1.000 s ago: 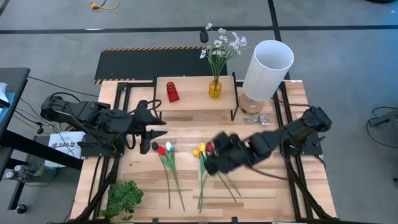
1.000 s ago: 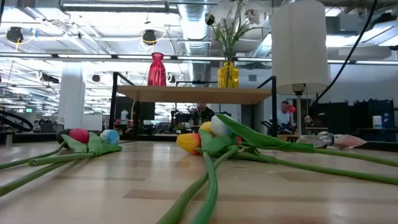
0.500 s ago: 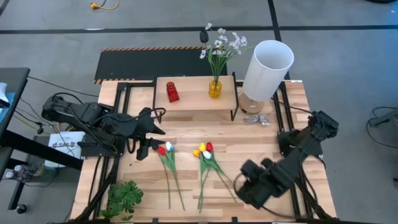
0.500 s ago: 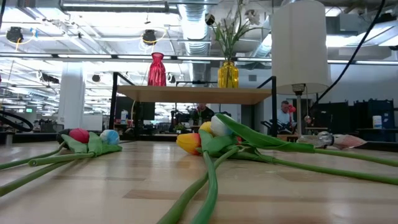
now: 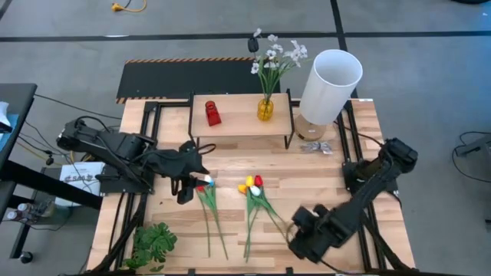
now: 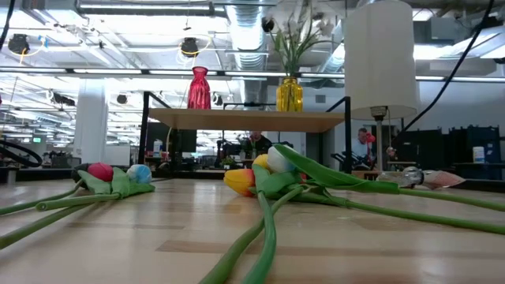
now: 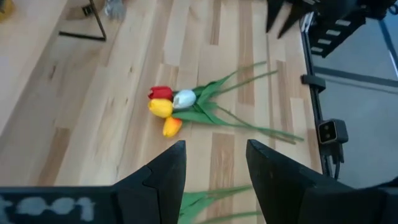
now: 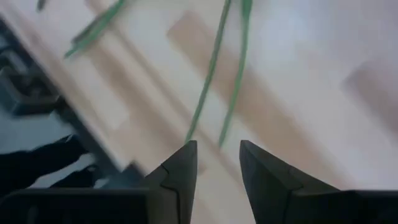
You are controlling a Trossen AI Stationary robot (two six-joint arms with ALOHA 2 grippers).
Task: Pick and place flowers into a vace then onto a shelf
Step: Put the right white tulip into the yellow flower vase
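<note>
Two bunches of tulips lie on the desk (image 5: pixel 322 172): three with dark, red and white heads, and four (image 5: pixel 252 185) in red, yellow, white and orange. A spray of white blossoms (image 5: pixel 275 57) stands in a yellow vase (image 5: pixel 265 109) on the shelf (image 5: pixel 238 115), beside one red vase (image 5: pixel 212 113). The left tool (image 5: pixel 201 182), fingers parted and empty, hangs over the trio's heads. The right tool (image 5: pixel 295 234), fingers apart and holding nothing, hovers near the desk's front edge by the stem ends. Bare wood separates the bunches.
</note>
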